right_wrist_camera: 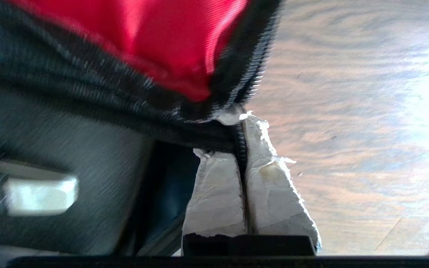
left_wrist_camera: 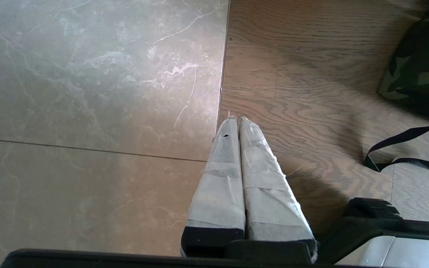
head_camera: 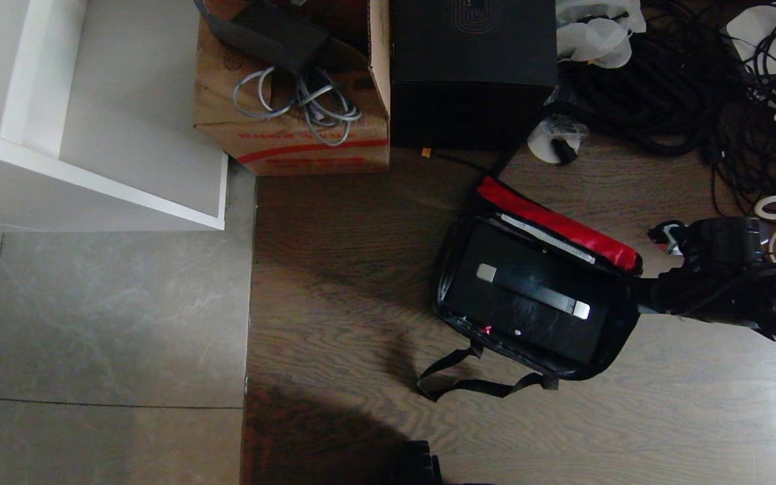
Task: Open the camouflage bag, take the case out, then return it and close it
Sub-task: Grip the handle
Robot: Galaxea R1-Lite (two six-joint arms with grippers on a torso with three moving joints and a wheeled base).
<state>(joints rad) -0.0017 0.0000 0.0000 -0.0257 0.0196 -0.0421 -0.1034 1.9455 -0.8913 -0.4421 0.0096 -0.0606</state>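
The soft green-and-black camouflage bag (head_camera: 536,296) lay unzipped on the brown wood-plank floor (head_camera: 334,283), red-lined flap (head_camera: 560,232) folded back, with the flat black rigid case (head_camera: 529,293) with its silver-mounted handle sitting inside it. The right gripper (right_wrist_camera: 241,128) was at the bag's right-hand edge, taped fingers (right_wrist_camera: 270,186) pinched together on the black zipper edge (right_wrist_camera: 241,145). The left gripper (left_wrist_camera: 235,121) hung idle over the tile-wood seam, jaws pressed together, holding nothing.
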